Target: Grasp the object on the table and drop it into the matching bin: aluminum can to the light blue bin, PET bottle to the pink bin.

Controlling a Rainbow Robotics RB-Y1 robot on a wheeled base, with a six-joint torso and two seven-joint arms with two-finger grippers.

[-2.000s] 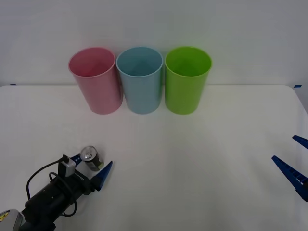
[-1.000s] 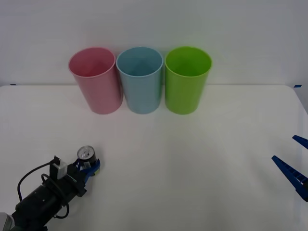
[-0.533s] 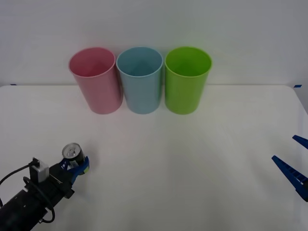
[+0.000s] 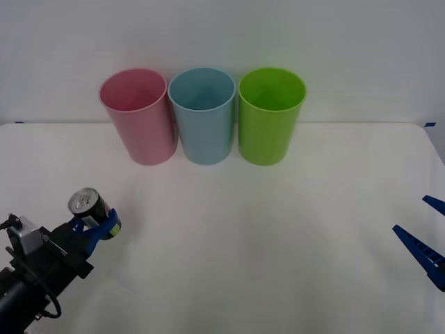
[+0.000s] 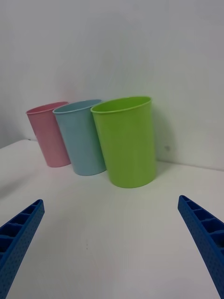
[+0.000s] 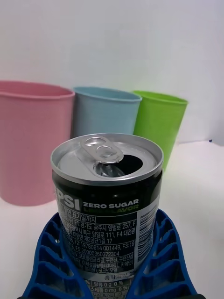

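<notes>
I'm holding the aluminum can [image 4: 91,209] clamped in the left tool [image 4: 96,224] at 8 o'clock over the desk [image 4: 278,229], w/ right tool [image 4: 424,236] idling wide at 4. Risk: the can's gripped low, so it could be slipping, or I'm clipping the pink bin [image 4: 137,115] en route to the light blue bin [image 4: 202,115] at 12.

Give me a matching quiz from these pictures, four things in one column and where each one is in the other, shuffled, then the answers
Things:
1. aluminum can
2. pink bin
3. light blue bin
4. right gripper

Places or states:
A. middle of the row of three bins
B. open, by the table's right edge
C. clamped in the left gripper
D. leftmost in the row

Pairs: 1-C, 2-D, 3-A, 4-B
</notes>
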